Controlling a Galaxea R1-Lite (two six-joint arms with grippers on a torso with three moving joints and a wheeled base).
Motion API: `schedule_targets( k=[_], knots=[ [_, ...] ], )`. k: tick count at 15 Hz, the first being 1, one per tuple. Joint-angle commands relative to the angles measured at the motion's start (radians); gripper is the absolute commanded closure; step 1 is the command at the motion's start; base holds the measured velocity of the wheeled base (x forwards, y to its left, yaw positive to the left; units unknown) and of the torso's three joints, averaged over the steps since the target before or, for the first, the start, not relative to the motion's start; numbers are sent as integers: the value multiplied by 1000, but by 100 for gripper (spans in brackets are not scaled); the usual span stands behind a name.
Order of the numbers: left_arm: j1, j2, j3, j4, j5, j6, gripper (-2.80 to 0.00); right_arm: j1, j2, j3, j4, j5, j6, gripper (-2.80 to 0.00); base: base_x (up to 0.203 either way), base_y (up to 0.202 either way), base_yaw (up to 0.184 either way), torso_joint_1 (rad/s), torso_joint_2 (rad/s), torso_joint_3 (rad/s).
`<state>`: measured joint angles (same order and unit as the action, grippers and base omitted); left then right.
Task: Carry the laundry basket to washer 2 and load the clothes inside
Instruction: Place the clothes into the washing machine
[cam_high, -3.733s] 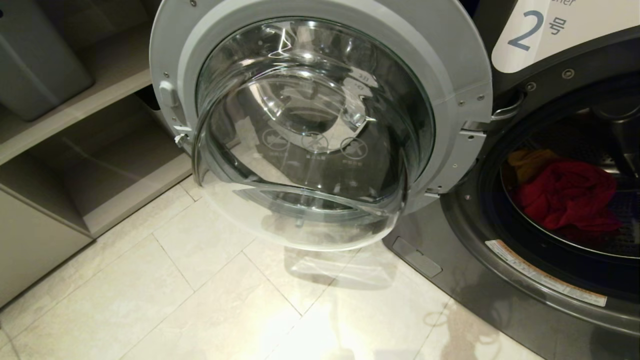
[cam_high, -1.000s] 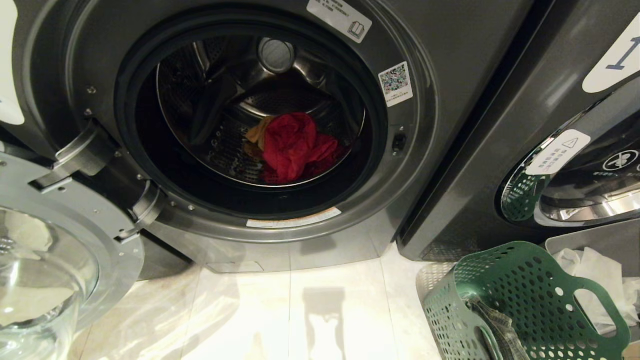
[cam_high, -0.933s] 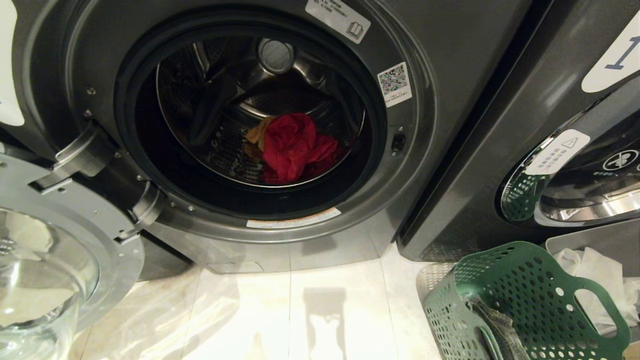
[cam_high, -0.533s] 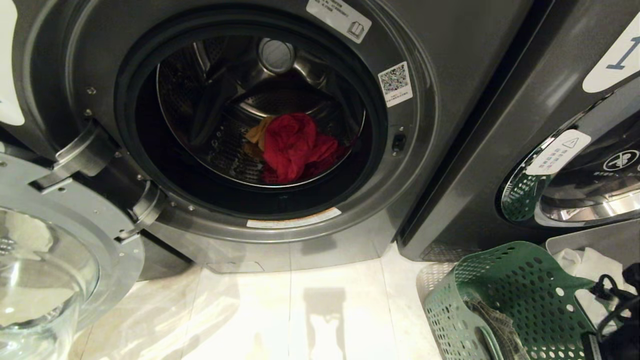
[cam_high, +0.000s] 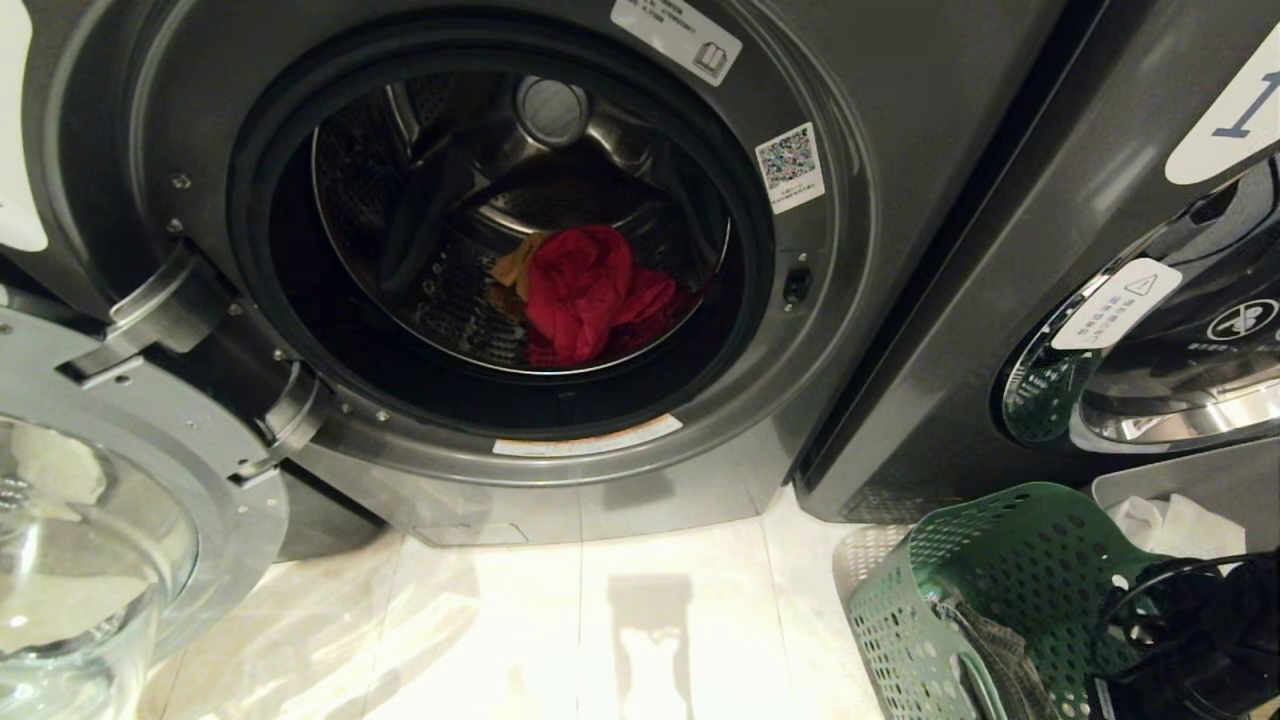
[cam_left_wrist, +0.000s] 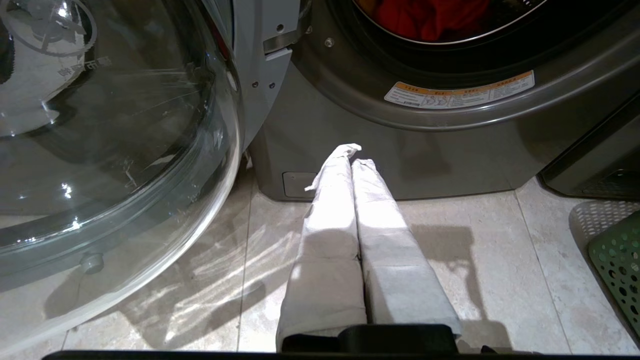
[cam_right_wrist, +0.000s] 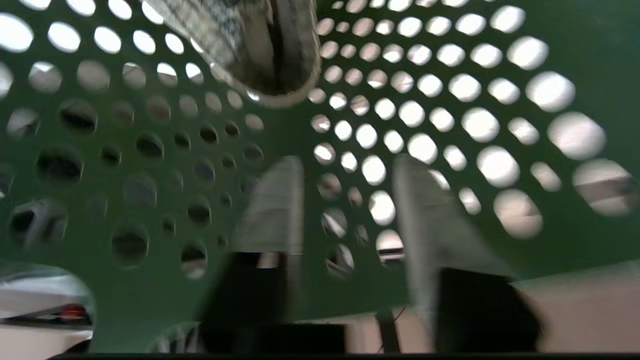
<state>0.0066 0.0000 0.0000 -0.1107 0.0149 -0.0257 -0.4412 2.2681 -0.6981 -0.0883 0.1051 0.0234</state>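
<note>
The tall dark green perforated plastic laundry basket (cam_high: 1000, 590) stands cut off at the near right, the right arm hiding its right near part. Only the right wrist view shows the right tool (cam_right_wrist: 350, 200) released, fingers apart inside it near a grey-olive garment (cam_right_wrist: 260, 45). The left tool (cam_left_wrist: 352, 160) hangs clenched before dark grey washer 2 (cam_high: 820, 400), where a pinkish-red garment (cam_high: 585, 290) lies.

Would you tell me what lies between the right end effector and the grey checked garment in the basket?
Nothing: the right wrist view shows the open right end effector facing the garment across bare green basket wall.
</note>
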Motion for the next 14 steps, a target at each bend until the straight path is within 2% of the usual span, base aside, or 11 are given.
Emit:
schedule_targets(
  k=[1,4,7,14],
  knots=[
    [1,0,40,-1,0,0,0,-20,156,-85,0,34,-15,-280,0,0,0,0,0,0],
    [0,0,40,-1,0,0,0,-47,226,-184,-1,153,-56,-280,0,0,0,0,0,0],
    [0,2,40,-1,0,0,0,-47,271,-212,-18,189,-70,-280,0,0,0,0,0,0],
    [0,0,40,-1,0,0,0,51,420,-158,-505,183,-89,-280,0,0,0,0,0,0]
  ],
)
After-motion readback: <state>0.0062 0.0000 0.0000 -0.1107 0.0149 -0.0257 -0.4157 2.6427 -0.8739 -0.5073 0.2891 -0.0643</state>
